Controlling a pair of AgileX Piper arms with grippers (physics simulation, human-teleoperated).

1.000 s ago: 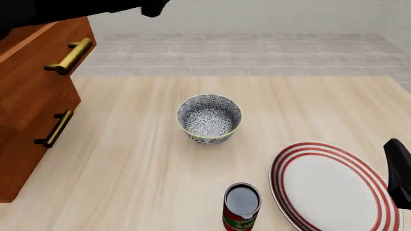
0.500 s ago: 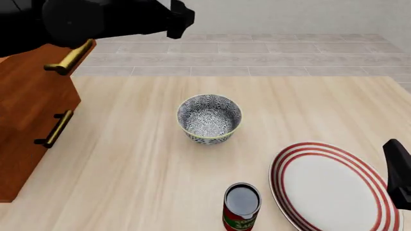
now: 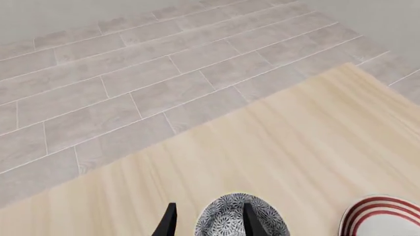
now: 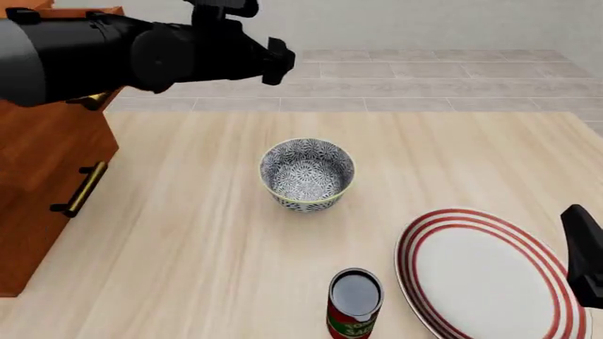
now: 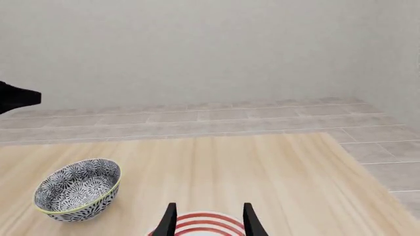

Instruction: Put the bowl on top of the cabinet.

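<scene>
The task is barely begun. The bowl [image 4: 307,174] sits upright on the desk [image 4: 188,247], near its middle and well apart from the cabinet [image 4: 42,169] at the desk's left edge; nothing holds or touches it. Everything is left to do: lowering onto the bowl, gripping it, lifting it and setting it on the cabinet's top.

The left gripper [image 3: 207,222] hangs high above the desk, short of the bowl and nearer the cabinet. In the left wrist view its two dark fingers [image 3: 168,222] stand parted, with the bowl's rim showing between them far below, and they hold nothing.

The right gripper [image 5: 206,219] rests low at the desk's right side, above the red-ringed plate [image 4: 485,272]. Its fingers [image 5: 248,219] are likewise spread and empty. A red can [image 4: 354,304] stands just beside the plate, nearer than the bowl.
</scene>
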